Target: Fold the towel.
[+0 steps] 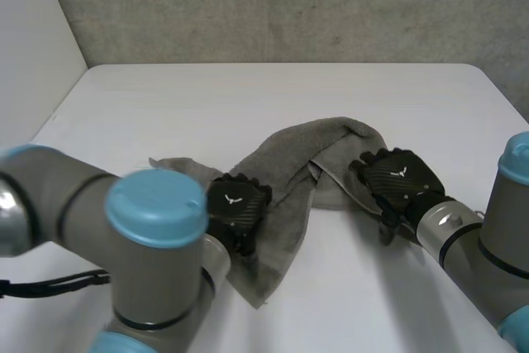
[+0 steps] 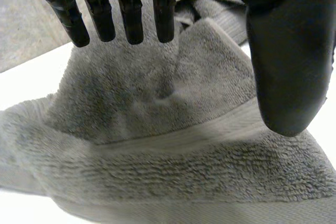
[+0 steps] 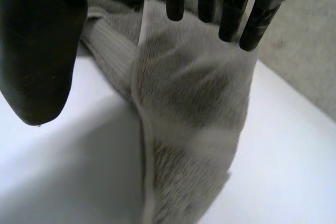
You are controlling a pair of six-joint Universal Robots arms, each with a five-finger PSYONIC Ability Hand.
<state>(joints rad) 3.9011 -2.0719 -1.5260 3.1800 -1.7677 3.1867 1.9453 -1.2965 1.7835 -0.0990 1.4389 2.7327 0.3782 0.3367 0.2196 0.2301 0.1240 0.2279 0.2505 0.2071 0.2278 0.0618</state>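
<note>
At centre-front of white table: noting grey towel lying bunched in an arch, one end trailing twd robot's near side, other end curling rt. Seeing left hand resting over towel's left leg, fingers straight and spread, thumb standing well apart, clamping nothing. Seeing right hand sitting at towel's rt end, fingers straight, slightly apart, thumb wide of them, towel edge running beneath fingertips. Not confirming contact btwn fingertips and cloth, either hand.
</note>
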